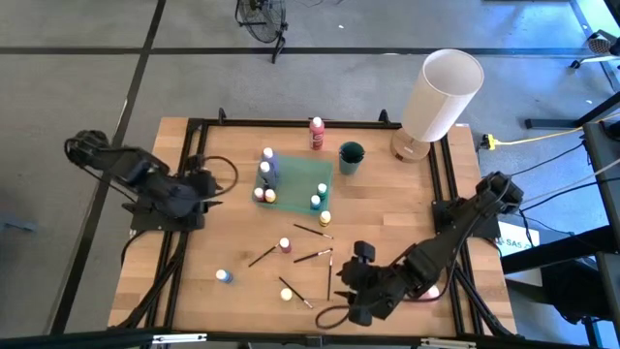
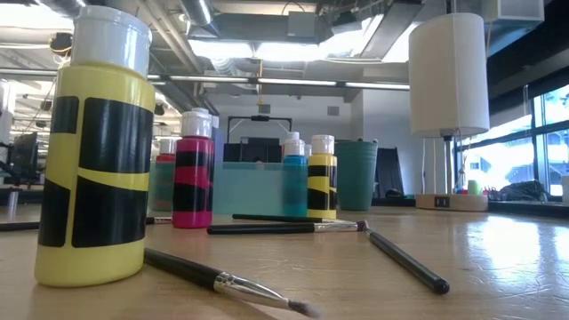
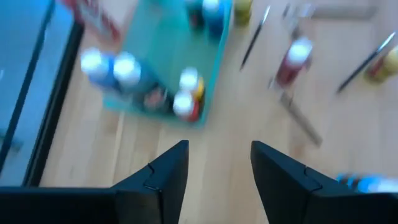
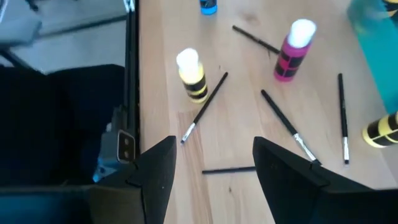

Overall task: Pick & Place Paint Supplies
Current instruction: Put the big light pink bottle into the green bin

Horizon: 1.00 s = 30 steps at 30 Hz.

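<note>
A teal tray (image 1: 295, 179) at mid-table holds several white-capped paint bottles (image 3: 127, 70). Loose on the wood stand a pink bottle (image 1: 285, 245), a blue bottle (image 1: 224, 276) and two yellow bottles (image 1: 286, 294) (image 1: 325, 218). Several thin dark brushes (image 1: 313, 256) lie flat among them. My left gripper (image 1: 213, 187) hangs open above the table's left side, left of the tray, with nothing between its fingers (image 3: 168, 171). My right gripper (image 1: 351, 281) hangs open over the near right part, above a brush (image 4: 227, 169), clear of it.
A red bottle (image 1: 317, 134) and a teal cup (image 1: 351, 157) stand behind the tray. A big white cylinder (image 1: 441, 97) on a round base stands at the far right corner. A black frame (image 1: 194, 155) runs along the table's edges. Bare wood lies between tray and left arm.
</note>
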Available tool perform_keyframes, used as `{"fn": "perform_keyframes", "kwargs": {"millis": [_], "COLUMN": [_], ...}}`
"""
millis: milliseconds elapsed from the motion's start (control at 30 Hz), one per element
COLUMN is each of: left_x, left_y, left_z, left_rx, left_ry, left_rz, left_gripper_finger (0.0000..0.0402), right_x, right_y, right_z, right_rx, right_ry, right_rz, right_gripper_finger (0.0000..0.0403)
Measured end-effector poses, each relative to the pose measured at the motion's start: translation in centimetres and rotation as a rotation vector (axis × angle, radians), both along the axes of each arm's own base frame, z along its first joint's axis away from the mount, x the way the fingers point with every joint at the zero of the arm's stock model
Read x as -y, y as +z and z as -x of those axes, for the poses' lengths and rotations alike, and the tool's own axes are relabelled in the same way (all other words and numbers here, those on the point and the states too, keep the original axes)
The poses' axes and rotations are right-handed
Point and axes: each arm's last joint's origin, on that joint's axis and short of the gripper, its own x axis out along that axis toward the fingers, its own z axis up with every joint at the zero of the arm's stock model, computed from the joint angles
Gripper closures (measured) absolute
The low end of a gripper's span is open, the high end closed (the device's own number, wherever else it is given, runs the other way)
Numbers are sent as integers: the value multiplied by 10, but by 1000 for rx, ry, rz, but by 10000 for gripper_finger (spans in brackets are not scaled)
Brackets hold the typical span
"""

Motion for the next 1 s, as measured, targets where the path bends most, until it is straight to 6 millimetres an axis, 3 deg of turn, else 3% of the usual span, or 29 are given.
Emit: {"fn": "perform_keyframes", "kwargs": {"millis": [167, 433, 633, 767, 1000], "left_x": [5, 20, 33, 37, 42], "left_y": [-15, -72, -91, -92, -92], "left_z": [5, -1, -8, -8, -5], "left_rx": [142, 218, 285, 306, 306], "left_ry": [-103, -200, -341, -376, -399], "left_rz": [-13, 108, 126, 141, 167], "left_gripper_finger": [233, 233, 233, 233, 233], "right_x": [13, 49, 52, 61, 60], "right_y": [10, 37, 51, 58, 55], "right_z": [-1, 12, 26, 40, 75], "right_rx": [-8, -327, -567, -675, -1026], "right_ry": [-21, -128, -172, -393, -856], "right_rz": [-50, -538, -823, -907, -923], "right_gripper_finger": [178, 165, 174, 184, 201]}}
